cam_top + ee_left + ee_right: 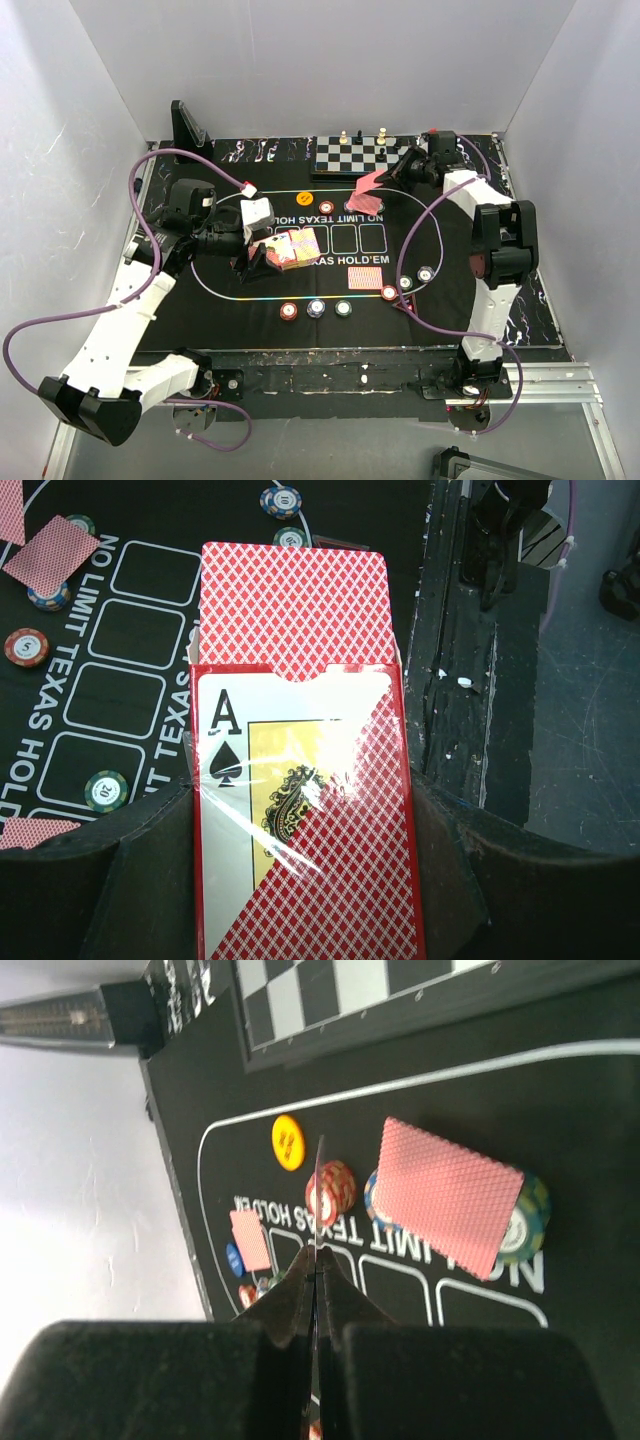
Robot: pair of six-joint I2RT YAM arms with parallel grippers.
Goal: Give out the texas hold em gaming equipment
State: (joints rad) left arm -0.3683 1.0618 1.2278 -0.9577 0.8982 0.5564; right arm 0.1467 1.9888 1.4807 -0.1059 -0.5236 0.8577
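My left gripper (262, 252) (300, 820) is shut on a red card box (293, 248) (300, 820) with an ace of spades on it. The red-backed deck (292, 605) sticks out of its open top. My right gripper (393, 177) (318, 1260) is shut on one red-backed card (370, 185), held above the mat's far side and seen edge-on in the right wrist view (319, 1185). Another card (448, 1203) lies on chips below it. A card (367, 278) lies at the near right. Chips (316, 308) line the near edge; a red chip (327, 207) and an orange chip (306, 172) lie far.
The black Texas Hold'em mat (430, 230) covers the table. A chessboard (360, 155) with pieces stands at the far edge, just behind my right gripper. A black stand (190, 125) is at the far left. Purple cables loop over both arms.
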